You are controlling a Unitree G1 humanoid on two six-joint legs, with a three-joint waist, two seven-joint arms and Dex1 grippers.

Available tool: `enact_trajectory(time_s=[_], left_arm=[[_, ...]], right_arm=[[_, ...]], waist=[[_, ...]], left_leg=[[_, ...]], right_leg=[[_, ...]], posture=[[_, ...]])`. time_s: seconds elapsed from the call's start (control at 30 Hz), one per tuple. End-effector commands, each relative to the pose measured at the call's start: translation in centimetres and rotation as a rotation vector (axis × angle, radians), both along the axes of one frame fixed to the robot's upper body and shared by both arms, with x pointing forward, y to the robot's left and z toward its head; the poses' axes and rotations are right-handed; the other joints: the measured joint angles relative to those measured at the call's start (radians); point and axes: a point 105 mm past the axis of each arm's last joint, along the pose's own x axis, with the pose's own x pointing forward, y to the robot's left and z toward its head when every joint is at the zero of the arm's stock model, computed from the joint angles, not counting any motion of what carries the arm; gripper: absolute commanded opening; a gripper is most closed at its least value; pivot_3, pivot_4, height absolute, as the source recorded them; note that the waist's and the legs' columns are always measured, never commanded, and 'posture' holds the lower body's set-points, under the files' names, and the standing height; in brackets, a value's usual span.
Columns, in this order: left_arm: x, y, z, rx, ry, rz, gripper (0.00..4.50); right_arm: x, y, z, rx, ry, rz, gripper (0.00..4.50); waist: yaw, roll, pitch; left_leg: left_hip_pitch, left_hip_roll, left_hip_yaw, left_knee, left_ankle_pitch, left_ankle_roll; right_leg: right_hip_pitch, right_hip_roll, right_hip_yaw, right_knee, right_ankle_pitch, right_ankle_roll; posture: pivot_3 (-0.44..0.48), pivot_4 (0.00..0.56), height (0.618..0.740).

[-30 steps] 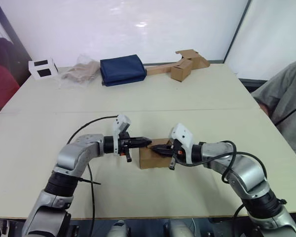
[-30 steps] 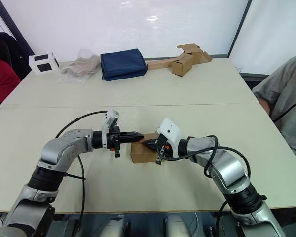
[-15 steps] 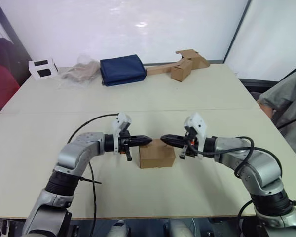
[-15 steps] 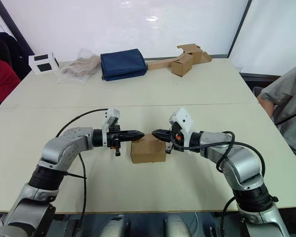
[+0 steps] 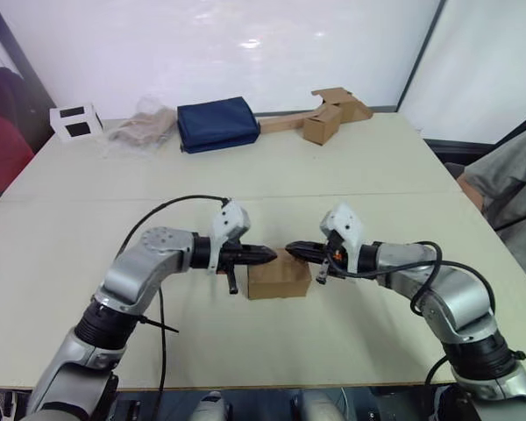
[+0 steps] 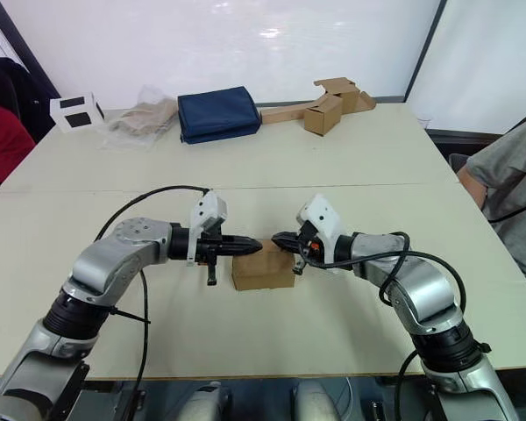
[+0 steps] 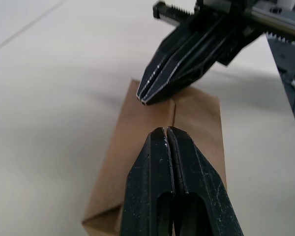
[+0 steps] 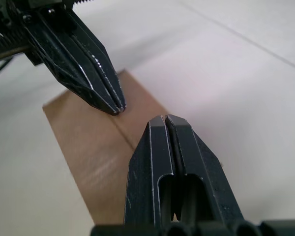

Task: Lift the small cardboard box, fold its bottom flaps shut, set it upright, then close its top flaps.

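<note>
We hold our left hand (image 5: 267,255) and right hand (image 5: 294,249), both pinched empty, tip to tip over the small cardboard box (image 5: 279,277) on the table (image 5: 351,167), apparently pressing its top flaps (image 7: 174,115) flat.

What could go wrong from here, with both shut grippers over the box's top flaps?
1. The left gripper and right gripper point tip to tip, almost touching, above the small cardboard box; moving either inward could make them collide.
2. The top flaps meet at a seam but nothing fastens them; they may spring open.
3. An off-centre push could slide the box across the table.
</note>
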Motion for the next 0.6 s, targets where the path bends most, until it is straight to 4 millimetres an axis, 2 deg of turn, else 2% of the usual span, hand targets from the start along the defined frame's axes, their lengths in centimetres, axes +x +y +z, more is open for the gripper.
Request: enact_trajectory(time_s=[0.03,0.3,0.4,0.5,0.6], left_arm=[[-0.2,-0.1,-0.5,0.041,-0.013,-0.006,0.03],[0.2,-0.1,-0.6,0.009,-0.002,0.028,0.03],[0.9,0.1,0.7,-0.085,0.02,0.086,0.03],[3.0,1.8,4.0,-0.298,0.059,0.228,0.03],[3.4,4.1,5.9,-0.389,0.022,0.305,0.03]], right_arm=[[-0.4,0.6,-0.1,-0.041,-0.047,0.037,0.0],[-0.3,0.4,-0.6,-0.09,-0.075,0.041,0.0],[0.0,0.3,-0.3,-0.076,-0.09,0.027,0.0],[0.9,0.0,2.2,0.051,-0.172,-0.032,0.0],[1.5,-0.9,4.7,0.195,-0.22,-0.097,0.0]], waist=[[0.0,0.0,0.0],[0.001,0.0,0.0],[0.001,0.0,0.0],[0.001,-0.001,0.0],[-0.002,-0.001,0.0]], left_leg=[[0.0,0.0,0.0,0.0,0.0,0.0],[0.0,0.0,0.0,0.0,0.0,0.0],[0.0,0.0,0.0,0.0,0.0,0.0],[0.0,0.0,0.0,0.001,0.0,0.0],[0.0,0.0,0.0,0.001,0.0,0.0]], right_leg=[[0.0,0.0,0.0,0.0,0.0,0.0],[0.0,0.0,0.0,0.0,0.0,0.0],[0.0,0.0,0.0,0.0,0.0,0.0],[0.0,0.0,0.0,0.001,0.0,0.0],[-0.001,0.0,0.0,0.001,0.0,0.0]], posture=[[0.0,0.15,0.74],[0.0,0.15,0.74],[0.0,0.15,0.74],[0.0,0.15,0.74],[0.0,0.15,0.74]])
